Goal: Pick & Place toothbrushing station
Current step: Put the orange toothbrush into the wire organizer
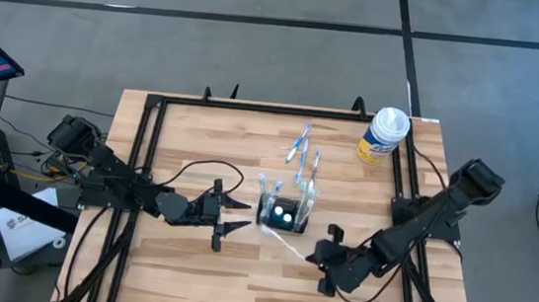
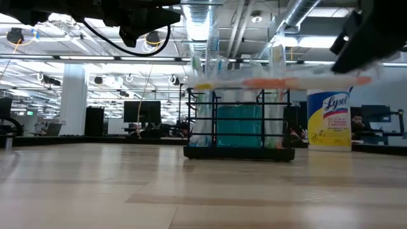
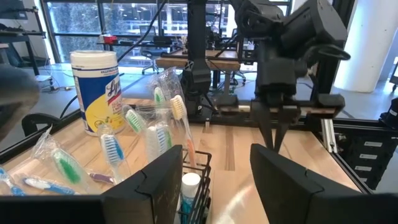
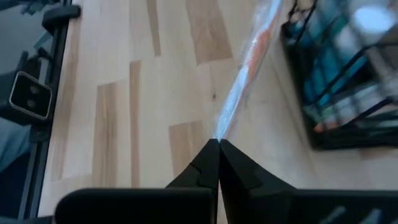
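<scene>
The toothbrushing station [image 1: 283,212] is a small black wire holder standing on the table's middle, with several wrapped toothbrushes upright in it. It also shows in the low view [image 2: 238,124]. My right gripper [image 1: 313,257] is near and right of it, shut on a wrapped orange-handled toothbrush [image 1: 284,239]. My left gripper [image 1: 241,216] is open and empty just left of the holder; in its wrist view [image 3: 217,180] the holder [image 3: 194,186] is close ahead by one finger. My right gripper pinches one end of the wrapped toothbrush [image 4: 222,127] between its two fingertips. The fingers come from the table's near right side, roughly in line with the brush. The brush [image 2: 286,81] sticks out ahead of them, about level and clear of the table, at the height of the holder's top.
A white-and-yellow wipes canister [image 1: 383,134] stands at the far right corner. Loose wrapped toothbrushes [image 1: 302,146] lie on the table beyond the holder. A black frame rail [image 1: 146,149] runs along the table's edges. The near left of the table [image 1: 170,260] is bare wood.
</scene>
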You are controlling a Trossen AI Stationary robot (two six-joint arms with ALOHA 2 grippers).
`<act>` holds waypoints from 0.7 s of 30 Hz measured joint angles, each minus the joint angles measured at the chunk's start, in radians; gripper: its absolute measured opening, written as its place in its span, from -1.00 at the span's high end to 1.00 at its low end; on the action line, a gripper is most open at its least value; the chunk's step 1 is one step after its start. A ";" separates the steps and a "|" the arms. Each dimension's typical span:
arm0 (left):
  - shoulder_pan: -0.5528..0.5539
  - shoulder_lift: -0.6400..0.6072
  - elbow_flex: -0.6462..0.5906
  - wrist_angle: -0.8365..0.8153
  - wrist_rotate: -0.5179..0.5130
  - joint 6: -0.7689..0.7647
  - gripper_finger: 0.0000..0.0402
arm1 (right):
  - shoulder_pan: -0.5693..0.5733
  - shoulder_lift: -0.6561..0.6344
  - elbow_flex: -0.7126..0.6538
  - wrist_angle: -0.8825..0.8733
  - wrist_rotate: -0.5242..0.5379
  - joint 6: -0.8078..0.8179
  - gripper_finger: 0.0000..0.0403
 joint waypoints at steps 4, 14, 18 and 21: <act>0.000 0.000 0.000 0.000 0.000 0.000 0.10 | 0.006 -0.040 0.000 -0.008 0.033 -0.025 1.00; 0.000 0.000 0.000 0.005 0.000 -0.005 0.10 | 0.006 -0.134 0.000 -0.011 0.120 -0.109 1.00; 0.000 0.000 0.000 0.019 0.000 -0.006 0.10 | 0.007 -0.172 0.000 -0.008 0.158 -0.150 1.00; 0.000 0.000 0.000 0.023 0.000 -0.007 0.10 | 0.008 -0.198 0.000 0.006 0.185 -0.188 1.00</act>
